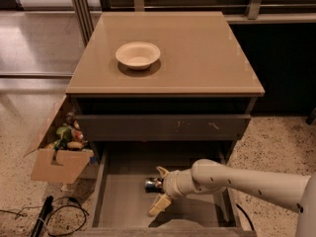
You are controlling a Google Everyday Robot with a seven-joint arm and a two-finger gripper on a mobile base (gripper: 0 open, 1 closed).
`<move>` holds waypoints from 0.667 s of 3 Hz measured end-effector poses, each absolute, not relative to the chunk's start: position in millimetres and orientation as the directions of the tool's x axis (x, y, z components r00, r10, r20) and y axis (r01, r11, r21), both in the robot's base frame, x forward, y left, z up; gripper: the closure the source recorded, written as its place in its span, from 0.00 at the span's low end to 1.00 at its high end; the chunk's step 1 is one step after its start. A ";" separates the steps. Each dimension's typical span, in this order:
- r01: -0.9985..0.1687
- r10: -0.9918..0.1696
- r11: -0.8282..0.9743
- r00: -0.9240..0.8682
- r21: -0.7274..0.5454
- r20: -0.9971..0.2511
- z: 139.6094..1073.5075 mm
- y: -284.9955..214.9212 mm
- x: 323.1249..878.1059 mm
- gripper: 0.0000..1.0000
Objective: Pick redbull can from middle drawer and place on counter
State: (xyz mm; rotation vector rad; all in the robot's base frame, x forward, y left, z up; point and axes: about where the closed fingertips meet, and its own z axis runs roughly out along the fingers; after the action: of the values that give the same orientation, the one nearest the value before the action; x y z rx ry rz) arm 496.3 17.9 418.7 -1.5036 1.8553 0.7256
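The redbull can (152,184) lies on its side on the floor of the open middle drawer (123,191), near its centre. My gripper (159,189) reaches in from the right, its two cream fingers spread open, one above the can and one below it. The fingers stand on either side of the can's right end and have not closed on it. The counter (197,53) is the tan top of the cabinet above.
A cream bowl (138,55) sits on the counter's left half. A closed drawer front with scuff marks (163,127) is above the open drawer. A cardboard box of items (61,149) stands left of the cabinet, with cables (49,216) on the floor.
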 end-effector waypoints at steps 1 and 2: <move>-0.979 -0.639 0.206 -0.139 0.005 -0.756 404.5 11.2 505.8 0.00; -0.974 -0.655 0.227 -0.154 0.002 -0.740 383.7 -1.6 514.3 0.00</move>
State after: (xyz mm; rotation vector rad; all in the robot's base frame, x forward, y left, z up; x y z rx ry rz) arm 514.3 -1.6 383.7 -1.4962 1.8867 0.6647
